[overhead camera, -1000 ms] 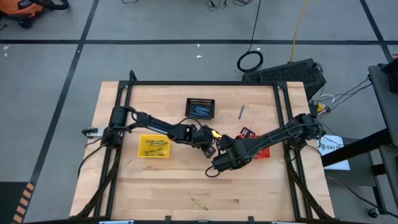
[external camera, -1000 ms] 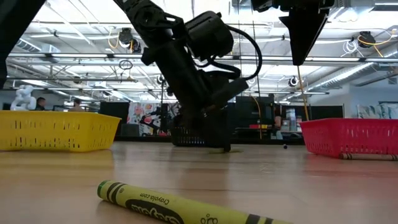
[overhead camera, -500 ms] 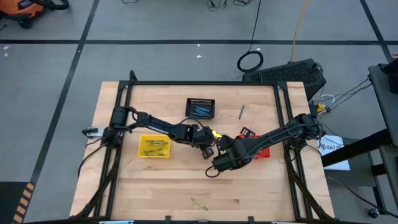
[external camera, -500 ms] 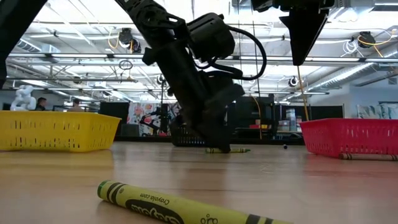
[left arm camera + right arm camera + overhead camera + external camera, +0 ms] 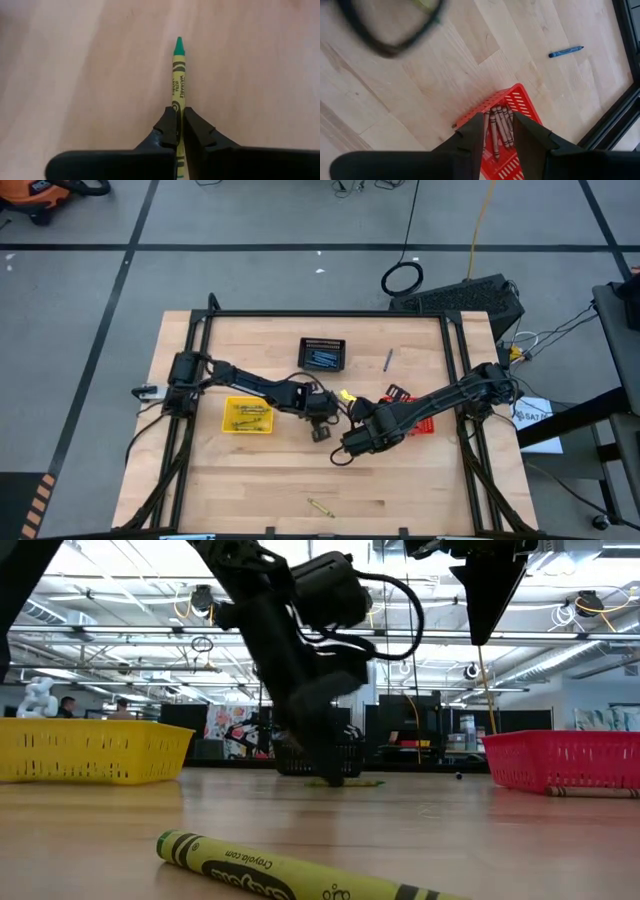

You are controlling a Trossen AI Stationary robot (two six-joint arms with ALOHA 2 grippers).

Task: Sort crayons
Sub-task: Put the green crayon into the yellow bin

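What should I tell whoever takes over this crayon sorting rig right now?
Left tool: shut on a yellow-green crayon at mid-table, crayon low against the wood.
Right tool: open, empty, above the red basket.
Done: yellow crayons lie in the yellow basket, blue ones in the black basket, brown-red ones in the red basket.
Left: bin the held crayon; one blue crayon lies loose near the black basket, one brown-red crayon beside the red basket and one yellow crayon near the front edge.
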